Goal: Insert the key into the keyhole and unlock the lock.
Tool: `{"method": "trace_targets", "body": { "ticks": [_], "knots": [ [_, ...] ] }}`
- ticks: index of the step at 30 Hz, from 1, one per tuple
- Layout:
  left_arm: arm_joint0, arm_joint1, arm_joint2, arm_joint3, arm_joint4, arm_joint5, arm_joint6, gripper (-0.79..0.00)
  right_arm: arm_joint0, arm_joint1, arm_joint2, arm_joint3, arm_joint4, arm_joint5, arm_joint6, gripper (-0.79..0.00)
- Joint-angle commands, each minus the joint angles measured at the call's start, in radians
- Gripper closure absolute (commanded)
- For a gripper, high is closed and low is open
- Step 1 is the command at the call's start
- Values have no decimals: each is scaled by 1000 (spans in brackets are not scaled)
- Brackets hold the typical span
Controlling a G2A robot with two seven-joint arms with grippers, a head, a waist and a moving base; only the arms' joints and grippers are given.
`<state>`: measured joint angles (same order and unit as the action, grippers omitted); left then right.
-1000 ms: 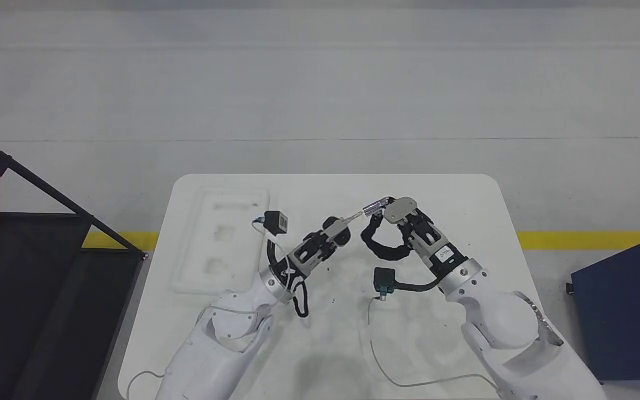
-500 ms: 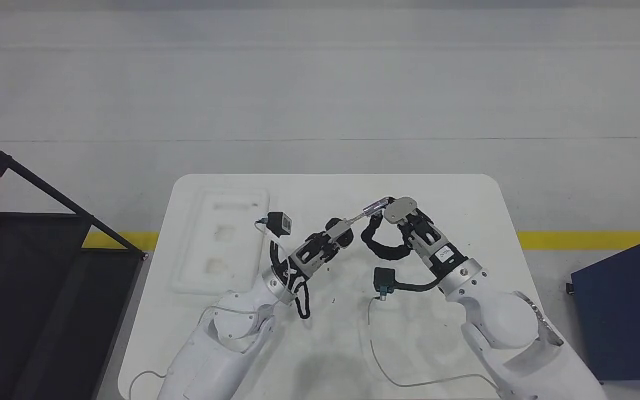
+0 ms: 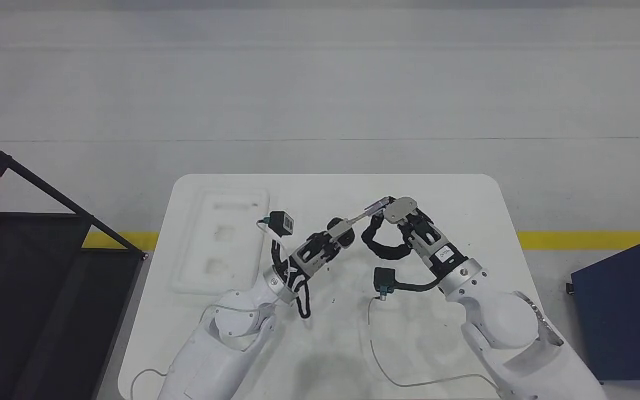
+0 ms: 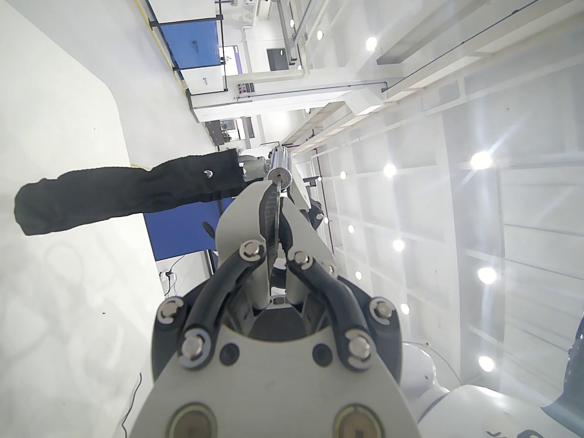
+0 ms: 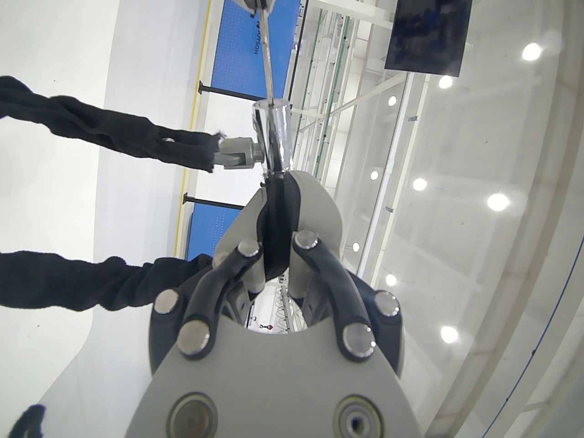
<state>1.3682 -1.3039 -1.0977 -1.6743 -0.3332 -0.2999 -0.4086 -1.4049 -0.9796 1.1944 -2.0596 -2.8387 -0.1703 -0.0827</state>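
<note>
Key (image 5: 266,65): head pinched in the left tool (image 4: 273,194); blade points toward 2 o'clock in the top view, tip entering the keyhole (image 4: 278,176).
Left tool: closed on the key, raised above the bench (image 3: 450,200).
Lock (image 5: 272,132): shiny cylinder held off the bench, around 12 o'clock from its middle, keyhole end facing the left tool.
Right tool (image 5: 276,184): clamped shut on the cylinder's other end, at 2 o'clock from the left tool.
Cable (image 5: 91,129): black sleeved loop joined to the lock's side, drooping toward 6 o'clock.
Tray (image 3: 220,240): white, lying at 10 o'clock on the bench, well apart from both tools.
</note>
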Motion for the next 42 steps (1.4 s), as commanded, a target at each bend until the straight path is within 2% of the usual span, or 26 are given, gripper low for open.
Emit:
{"method": "trace_targets", "body": {
  "ticks": [1, 20, 36, 42],
  "knots": [
    [-3, -1, 2, 2, 1, 1, 3, 0, 0, 0, 0, 0, 0, 0, 0, 0],
    [-41, -13, 29, 5, 11, 12, 16, 0, 0, 0, 0, 0, 0, 0, 0, 0],
    [-91, -29, 68, 53, 20, 17, 28, 0, 0, 0, 0, 0, 0, 0, 0, 0],
    [-104, -29, 66, 67, 13, 13, -15, 0, 0, 0, 0, 0, 0, 0, 0, 0]
  ]
}}
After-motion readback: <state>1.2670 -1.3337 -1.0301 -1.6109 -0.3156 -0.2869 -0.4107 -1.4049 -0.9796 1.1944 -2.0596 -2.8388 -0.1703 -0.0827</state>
